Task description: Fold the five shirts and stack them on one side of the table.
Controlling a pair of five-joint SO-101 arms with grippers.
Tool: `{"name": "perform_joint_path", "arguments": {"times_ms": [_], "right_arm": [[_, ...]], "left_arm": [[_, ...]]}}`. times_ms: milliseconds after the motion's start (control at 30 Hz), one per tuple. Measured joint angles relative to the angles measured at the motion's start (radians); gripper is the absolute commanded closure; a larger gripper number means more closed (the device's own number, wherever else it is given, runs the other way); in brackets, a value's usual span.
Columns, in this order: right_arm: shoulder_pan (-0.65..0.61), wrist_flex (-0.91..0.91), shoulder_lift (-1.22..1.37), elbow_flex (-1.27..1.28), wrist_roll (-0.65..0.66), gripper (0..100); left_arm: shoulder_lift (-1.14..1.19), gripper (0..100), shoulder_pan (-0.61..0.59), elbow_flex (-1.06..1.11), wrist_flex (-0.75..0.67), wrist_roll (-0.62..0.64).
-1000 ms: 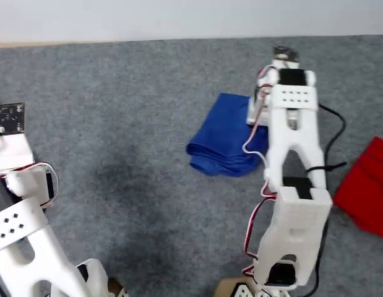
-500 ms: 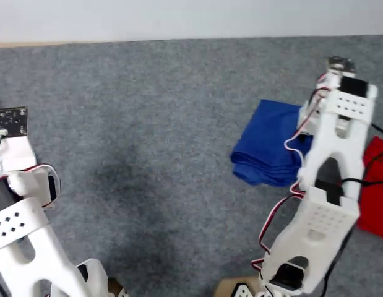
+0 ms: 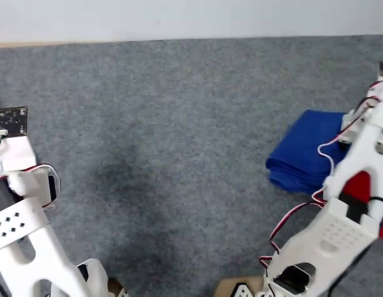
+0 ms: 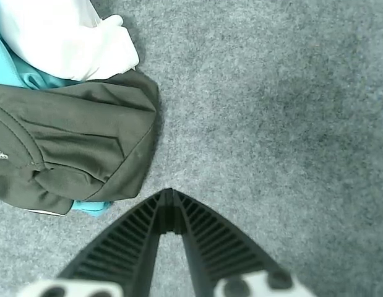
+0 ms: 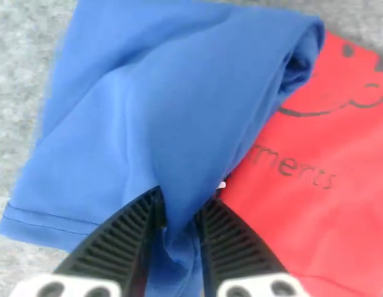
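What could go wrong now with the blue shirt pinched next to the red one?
The right pincer grips only a small bunch of the folded blue shirt, so the fabric may slip out or the fold may open. The blue shirt overlaps just one edge of the red shirt, so releasing here could leave a crooked stack.

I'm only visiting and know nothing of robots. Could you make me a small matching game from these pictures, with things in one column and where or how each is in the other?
Things:
1. blue shirt
2. red shirt
3. dark shirt
4. left gripper

States:
A. shut, holding nothing
B. pinched in the right gripper
C. partly under the blue shirt
D. lying on a teal garment

Pairs: 1-B, 2-C, 3-D, 4-A
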Motion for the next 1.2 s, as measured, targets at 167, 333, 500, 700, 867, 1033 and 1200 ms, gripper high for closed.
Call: {"name": "perform_joint_path", "arguments": {"times_ms": [167, 333, 500, 700, 867, 1033, 1200], "right_arm": [[0.081, 0.000, 0.000, 0.000, 0.029, 98.8], [0.118, -0.017, 0.000, 0.000, 0.031, 98.8], [0.141, -0.057, 0.000, 0.000, 0.031, 98.8], [0.164, -0.058, -0.015, 0.000, 0.031, 98.8], [0.173, -0.058, -0.106, 0.000, 0.031, 98.8], [0.173, -0.058, -0.178, 0.000, 0.031, 98.8], [0.198, -0.058, -0.186, 0.000, 0.031, 98.8]], "left_arm": [[0.000, 100, 0.000, 0.000, 0.000, 0.000], [0.000, 100, 0.000, 0.000, 0.000, 0.000], [0.000, 100, 0.017, 0.000, 0.000, 0.000], [0.000, 100, 0.078, 0.000, 0.000, 0.000], [0.000, 100, 0.083, 0.000, 0.000, 0.000], [0.000, 100, 0.083, 0.000, 0.000, 0.000], [0.000, 100, 0.083, 0.000, 0.000, 0.000]]}}
